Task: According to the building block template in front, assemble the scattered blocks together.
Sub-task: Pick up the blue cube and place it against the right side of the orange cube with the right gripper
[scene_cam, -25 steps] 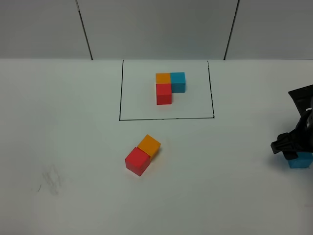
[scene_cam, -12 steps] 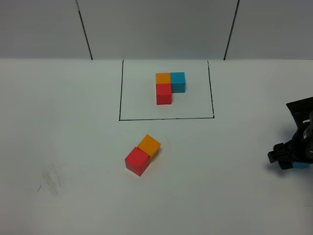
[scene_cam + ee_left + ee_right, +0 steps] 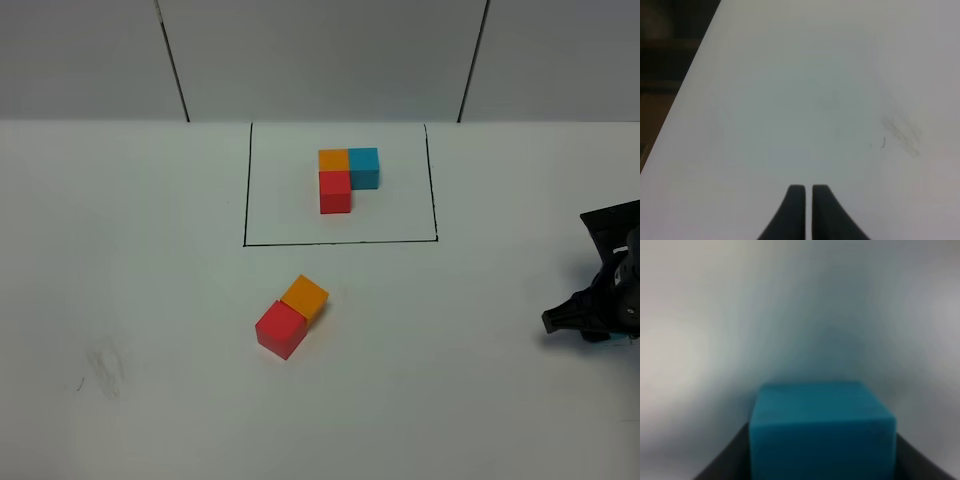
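Observation:
The building block template [image 3: 348, 178], an L of orange, blue and red cubes, sits inside a black drawn rectangle at the back middle. Of the scattered blocks, the red cube [image 3: 280, 329] and orange cube [image 3: 305, 297] touch each other in front of the rectangle. The blue cube [image 3: 822, 432] is at the far right, almost hidden under my right gripper [image 3: 600, 325], which is low on the table. In the right wrist view its dark fingers [image 3: 725, 462] press against both sides of the cube. My left gripper [image 3: 808, 192] is shut and holds nothing, over bare table.
A faint grey smudge [image 3: 103, 368] marks the white table at the front left. The table's left edge [image 3: 695, 75] shows in the left wrist view, with dark floor beyond. A grey panelled wall [image 3: 320, 60] stands behind the table.
My right gripper has dropped lower over the blue cube, covering nearly all of it, and its fingers have closed in against the cube's sides. The left arm and the other cubes are unchanged.

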`<act>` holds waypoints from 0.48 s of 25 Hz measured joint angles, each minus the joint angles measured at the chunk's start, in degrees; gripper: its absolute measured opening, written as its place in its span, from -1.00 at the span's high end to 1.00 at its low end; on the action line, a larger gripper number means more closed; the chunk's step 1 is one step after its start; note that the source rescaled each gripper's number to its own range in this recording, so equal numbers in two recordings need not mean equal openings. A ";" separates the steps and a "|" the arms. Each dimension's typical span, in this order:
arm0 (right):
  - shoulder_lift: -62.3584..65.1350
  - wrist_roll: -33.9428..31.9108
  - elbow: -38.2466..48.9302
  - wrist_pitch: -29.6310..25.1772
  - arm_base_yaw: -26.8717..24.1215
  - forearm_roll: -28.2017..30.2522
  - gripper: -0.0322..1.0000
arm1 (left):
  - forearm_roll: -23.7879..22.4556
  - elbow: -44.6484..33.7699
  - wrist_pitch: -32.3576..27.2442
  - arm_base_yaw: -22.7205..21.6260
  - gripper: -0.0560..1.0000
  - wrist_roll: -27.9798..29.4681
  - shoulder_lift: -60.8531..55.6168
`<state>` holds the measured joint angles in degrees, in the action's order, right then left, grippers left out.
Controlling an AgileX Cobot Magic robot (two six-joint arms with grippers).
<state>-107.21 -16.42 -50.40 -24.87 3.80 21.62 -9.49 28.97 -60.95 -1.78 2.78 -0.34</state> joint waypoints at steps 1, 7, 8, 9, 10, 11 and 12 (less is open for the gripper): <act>0.00 0.00 0.00 0.06 0.00 0.08 -0.06 | 0.00 0.00 0.00 0.00 0.88 0.00 0.00; 0.00 2.20 0.00 0.39 0.00 0.66 -0.06 | 0.00 0.00 0.00 0.00 0.88 0.00 0.00; -0.05 2.68 0.00 0.51 0.06 0.66 -0.06 | 0.00 0.00 0.00 0.00 0.89 0.00 0.00; -0.05 3.23 0.00 0.54 0.39 0.84 -0.06 | 0.00 0.00 0.00 0.00 0.89 0.00 0.00; -0.05 3.70 -0.06 0.68 0.76 1.00 -0.06 | 0.00 0.00 0.00 0.00 0.89 0.00 0.00; -0.05 4.39 -0.06 0.83 1.09 1.25 -0.06 | 0.00 0.00 0.00 0.00 0.89 0.00 0.00; 0.01 5.14 -0.06 0.95 1.44 1.51 -0.06 | 0.00 0.00 0.00 0.00 0.89 0.00 0.00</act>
<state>-107.20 -11.28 -50.47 -23.92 5.24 23.14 -9.49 28.97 -60.95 -1.78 2.78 -0.34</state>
